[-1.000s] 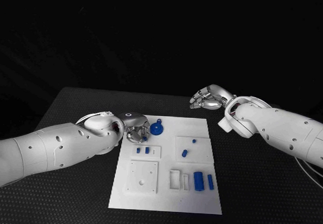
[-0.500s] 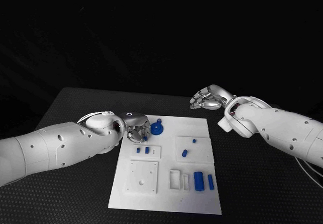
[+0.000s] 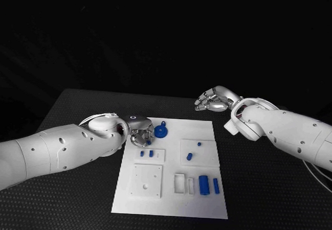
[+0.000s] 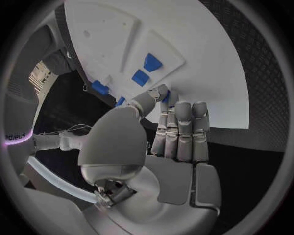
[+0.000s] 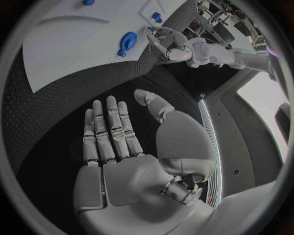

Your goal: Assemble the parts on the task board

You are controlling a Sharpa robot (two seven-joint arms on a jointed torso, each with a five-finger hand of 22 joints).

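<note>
White board: the task board (image 3: 170,197) lay in the middle of the black surface (image 3: 77,116), its long side running away from the robot.
Blue parts: a round part with a tab (image 3: 161,131) sat near the board's far edge; two small pieces (image 3: 146,154) stood in a shallow recess on the left side; two more (image 3: 189,157) lay in a square recess to the right; two long pieces (image 3: 204,184) stood near the right edge, beside two narrow slots.
Left hand: the left hand (image 3: 139,132) hung over the board's far left corner, just beside the round part; in the left wrist view its fingers (image 4: 181,128) were straight and held together, with a blue piece (image 4: 165,96) pinched between the thumb and a fingertip.
Right hand: the right hand (image 3: 213,100) hovered above the surface beyond the board's far right corner, well apart from the parts; its fingers (image 5: 110,129) were partly curled and held nothing.
</note>
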